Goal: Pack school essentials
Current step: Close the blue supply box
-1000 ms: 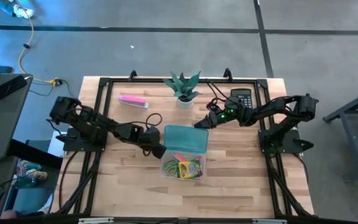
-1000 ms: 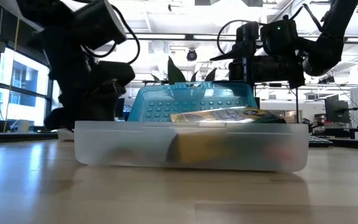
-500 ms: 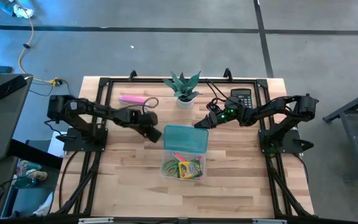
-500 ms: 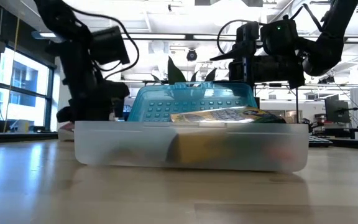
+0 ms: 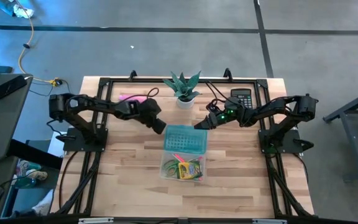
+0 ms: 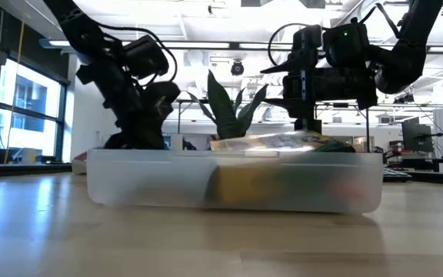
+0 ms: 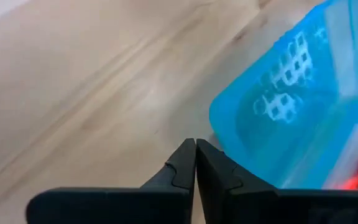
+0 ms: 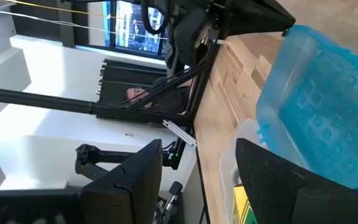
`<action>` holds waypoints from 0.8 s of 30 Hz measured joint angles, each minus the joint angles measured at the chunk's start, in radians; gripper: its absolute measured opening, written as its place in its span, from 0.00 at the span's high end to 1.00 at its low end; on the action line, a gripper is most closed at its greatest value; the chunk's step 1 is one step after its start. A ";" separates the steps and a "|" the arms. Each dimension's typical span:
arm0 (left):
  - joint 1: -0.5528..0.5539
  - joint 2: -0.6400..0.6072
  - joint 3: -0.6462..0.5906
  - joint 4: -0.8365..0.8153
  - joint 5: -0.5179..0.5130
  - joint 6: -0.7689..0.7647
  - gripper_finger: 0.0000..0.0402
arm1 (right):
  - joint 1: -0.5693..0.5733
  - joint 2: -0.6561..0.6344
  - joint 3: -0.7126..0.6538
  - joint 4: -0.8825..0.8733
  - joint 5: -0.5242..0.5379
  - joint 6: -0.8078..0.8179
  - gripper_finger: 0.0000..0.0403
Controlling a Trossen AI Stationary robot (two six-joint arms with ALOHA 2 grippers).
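The left tool (image 5: 158, 126) has its fingers pressed together with nothing between them, just beside the blue lid's (image 5: 186, 138) corner. The lid lies flat and open beyond the clear box (image 5: 184, 168) in the middle of the worktop (image 5: 123, 180). The school essentials (image 5: 183, 167) sit inside the box. The right tool (image 5: 200, 123) hangs by the lid's far corner, fingers apart and empty.

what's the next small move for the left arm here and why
Probably bring the left gripper under the translucent blue lid and swing it up and over onto the clear plastic box. The gripper is shut and empty, just off the lid's corner. The lid lies open beyond the box, with the stationery uncovered, so it still needs closing. The right gripper hovers open by the lid's other far corner.
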 joint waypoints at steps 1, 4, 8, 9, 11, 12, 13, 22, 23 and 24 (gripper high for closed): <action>0.001 0.002 0.000 0.013 0.007 -0.004 0.99 | 0.000 0.000 0.000 0.000 0.000 -0.001 0.52; 0.004 0.021 0.001 0.025 0.016 -0.012 1.00 | 0.000 0.000 0.000 0.000 0.000 -0.003 0.52; 0.004 0.038 0.001 0.011 0.021 -0.023 1.00 | 0.000 0.000 0.000 0.000 -0.005 0.000 0.52; 0.003 0.039 0.001 0.007 0.023 -0.023 1.00 | -0.004 0.000 0.000 0.000 -0.015 0.001 0.52; 0.000 0.039 0.001 0.001 0.045 -0.023 1.00 | -0.015 -0.002 0.000 -0.001 -0.030 0.001 0.52; 0.000 0.039 0.001 0.000 0.062 -0.023 1.00 | -0.023 -0.009 0.000 -0.005 -0.039 0.001 0.52; 0.000 0.039 0.002 0.001 0.071 -0.023 1.00 | -0.029 -0.019 0.000 -0.002 -0.045 0.001 0.52; -0.029 0.087 0.002 0.012 0.080 -0.022 1.00 | -0.047 -0.201 0.000 -0.232 -0.015 -0.066 0.52; -0.032 0.101 0.002 0.016 0.081 -0.022 1.00 | -0.048 -0.225 0.000 -0.305 -0.004 -0.088 0.52; -0.035 0.116 0.002 0.027 0.086 -0.022 1.00 | -0.048 -0.248 0.000 -0.371 0.015 -0.109 0.52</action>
